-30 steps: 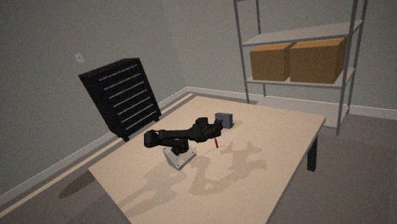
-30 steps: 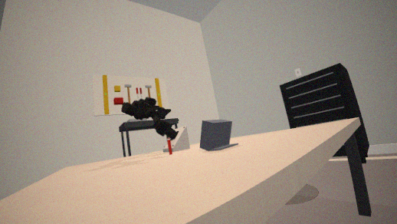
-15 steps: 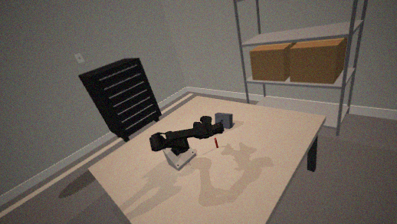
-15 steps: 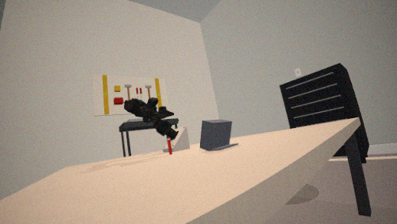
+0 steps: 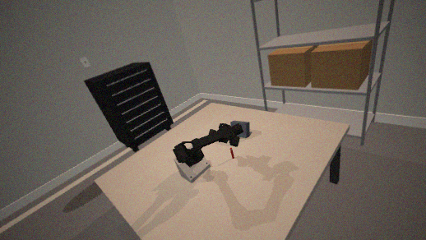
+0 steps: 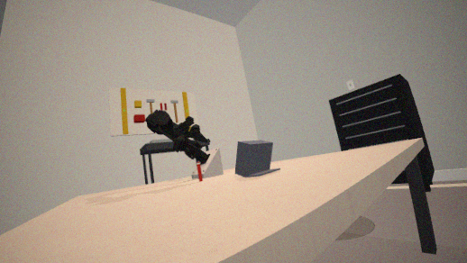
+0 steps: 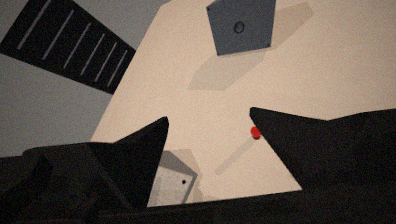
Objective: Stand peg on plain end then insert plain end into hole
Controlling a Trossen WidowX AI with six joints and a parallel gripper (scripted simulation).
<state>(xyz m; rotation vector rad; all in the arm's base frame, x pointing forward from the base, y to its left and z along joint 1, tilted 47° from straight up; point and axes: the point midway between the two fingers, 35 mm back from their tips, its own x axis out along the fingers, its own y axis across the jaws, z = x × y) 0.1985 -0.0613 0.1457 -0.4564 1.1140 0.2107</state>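
Note:
The red peg (image 5: 232, 154) (image 6: 199, 172) (image 7: 255, 132) stands upright on the table. In the wrist view it is seen nearly end-on from above, beside the inner edge of the right-hand finger; its white band cannot be made out. My gripper (image 5: 238, 136) (image 6: 207, 152) (image 7: 208, 115) is open and empty, above the peg's height, with the peg below it and off-centre between the fingers. The blue-grey sloped panel (image 5: 246, 129) (image 6: 253, 158) (image 7: 225, 37) stands farther out, its hole (image 7: 239, 27) showing empty in the wrist view. In the top view the gripper partly covers the panel.
The arm's pale base (image 5: 193, 170) (image 6: 216, 166) (image 7: 170, 187) sits on the table (image 5: 173, 214) (image 6: 180, 221) (image 7: 325, 65), behind the peg as seen from the panel. A black drawer cabinet (image 5: 131, 103) (image 6: 383, 117) (image 7: 65, 45) and a shelf with boxes (image 5: 341, 66) stand off the table.

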